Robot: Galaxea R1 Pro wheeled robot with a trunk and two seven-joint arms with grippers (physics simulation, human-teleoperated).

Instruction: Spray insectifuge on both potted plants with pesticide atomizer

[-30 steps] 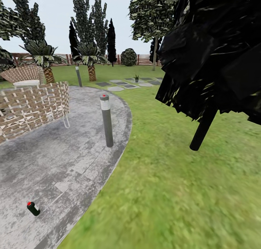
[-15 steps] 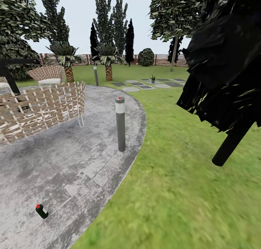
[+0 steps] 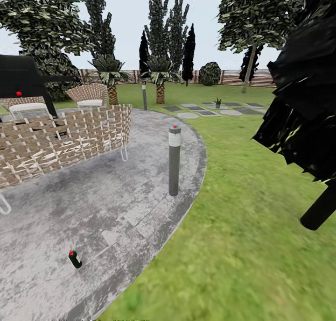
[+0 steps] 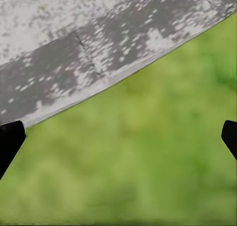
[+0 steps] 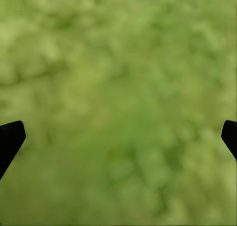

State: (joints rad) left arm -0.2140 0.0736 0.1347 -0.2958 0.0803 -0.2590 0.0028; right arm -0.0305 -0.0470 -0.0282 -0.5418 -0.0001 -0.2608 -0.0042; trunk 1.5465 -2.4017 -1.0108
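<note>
While on approach across the garden point(image 3: 242, 227), with nothing grasped: pesticide atomizer point(image 3: 74, 259) standing upright on the round grey patio point(image 3: 60, 218), low and to the left in the head view, red top toward the upper left and long axis only appearing to run diagonally down to the right, a short way in from the patio's curved edge. Left end effector point(image 4: 118, 137) spread wide, only the dark fingertips point(image 4: 10, 142) at the two margins of the left wrist view, hanging over the lawn just beside the patio border, hence judged the nearer arm for the pickup. Right end effector point(image 5: 118, 137) equally wide and empty, over plain grass and farther from the paving. Open paving all round the bottle; nearest obstacles the grey lamp post point(image 3: 174, 161) farther along the patio edge and the woven wicker seat point(image 3: 60, 141) beyond, both well apart from it. Dark foliage mass point(image 3: 303, 106) and its trunk crowding the right side, limiting room there. One potted plant point(image 3: 217, 103) far off among the stepping stones point(image 3: 205, 110), near the brown fence point(image 3: 261, 78). Likely requirement: closing on the bottle leftward and forward, then a low reach across its axis.
</note>
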